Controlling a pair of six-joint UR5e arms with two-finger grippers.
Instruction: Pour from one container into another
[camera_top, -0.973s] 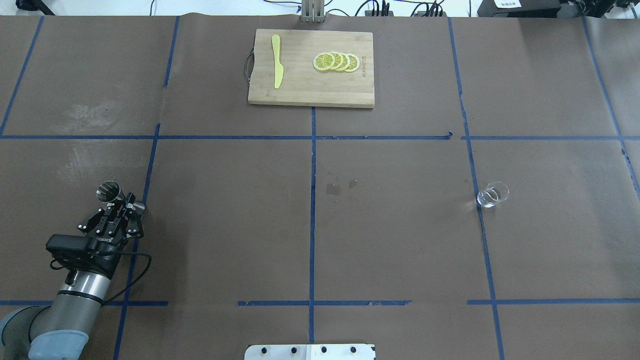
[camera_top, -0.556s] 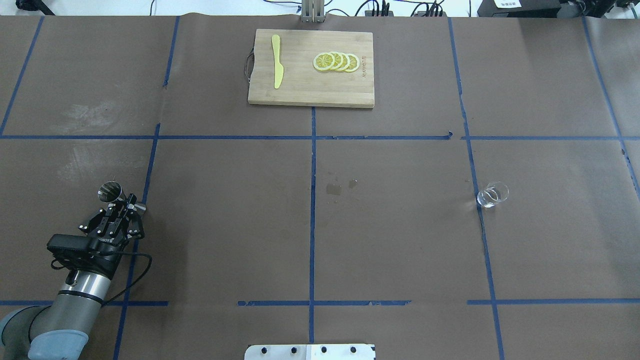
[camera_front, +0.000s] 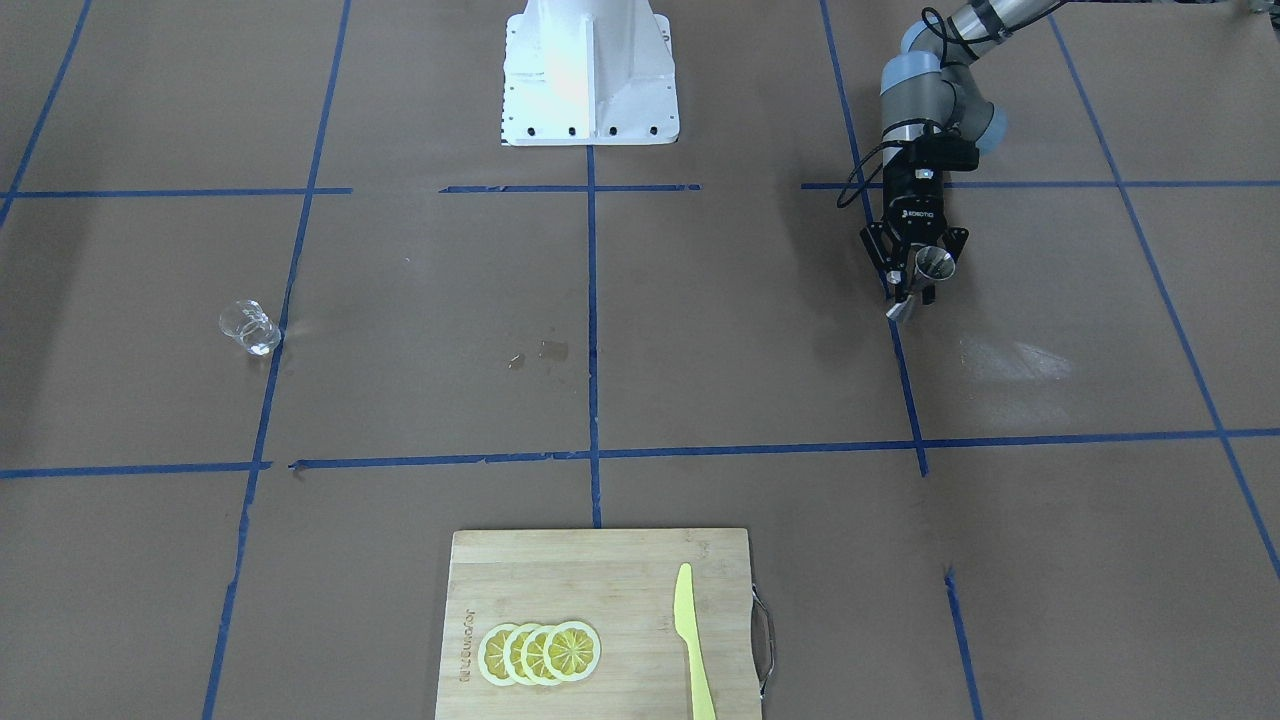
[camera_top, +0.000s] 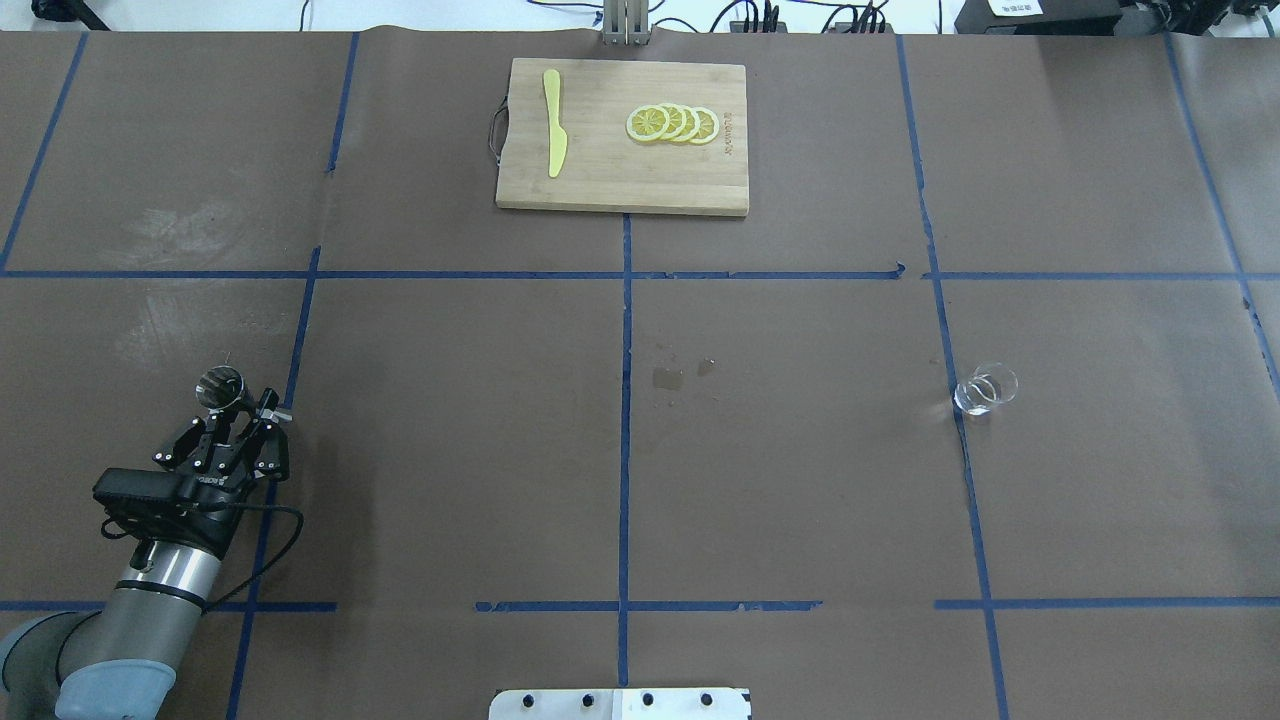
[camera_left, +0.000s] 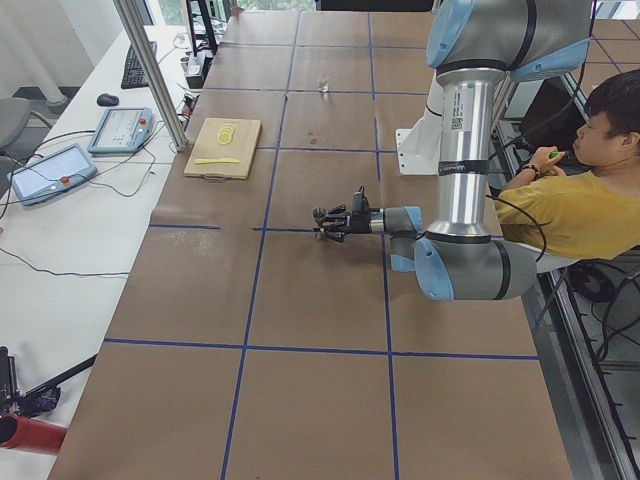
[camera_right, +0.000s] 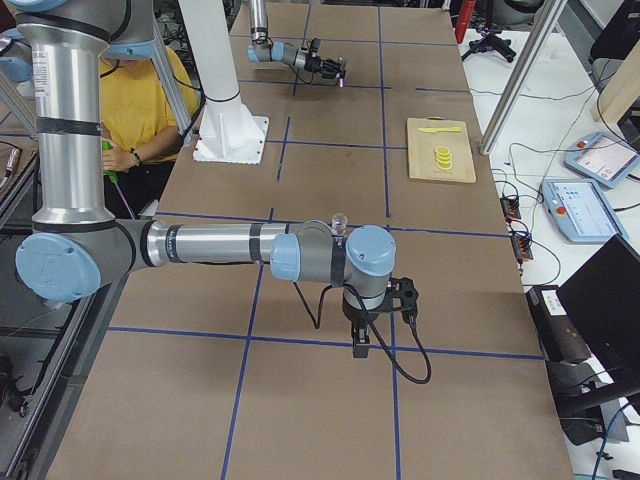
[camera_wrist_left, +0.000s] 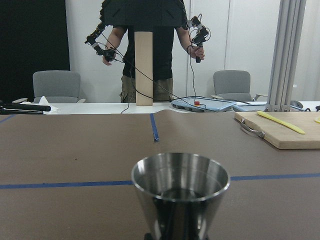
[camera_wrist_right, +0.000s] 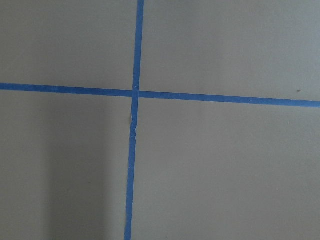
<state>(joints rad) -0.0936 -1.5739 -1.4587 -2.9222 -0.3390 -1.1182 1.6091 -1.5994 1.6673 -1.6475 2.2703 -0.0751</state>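
My left gripper (camera_top: 247, 408) lies level, low over the table (camera_top: 800, 500). Its two fingers are opening around the narrow waist of the jigger (camera_top: 220, 383). The jigger stands upright between my fingers, mouth up, on my left side of the table, just beside a blue tape line (camera_top: 300, 330). I cannot tell whether its foot touches the paper.

In my left wrist view the jigger (camera_wrist_left: 180, 192) fills the lower middle. It is a polished steel cone with a thin, round rim, widening upward. The inside is dark and mirror-like, and I cannot tell whether there is any liquid in it. From across the table, the jigger (camera_front: 933, 263) shows its open top cone, with the smaller lower cone below my fingers.

The glass (camera_top: 985, 390) stands alone on my right side, well apart from the jigger, with its base touching another tape line. It is short, clear and rounded, and nothing grips it. I cannot make out what it holds.

My right gripper (camera_right: 358, 345) points down at bare table near the front edge, and I cannot tell whether it is open or closed.

Two small damp spots (camera_top: 668, 377) mark the middle of the table. At the far edge, a cutting board (camera_top: 620, 190) carries lemon slices (camera_top: 672, 123) and a yellow knife (camera_top: 554, 120).
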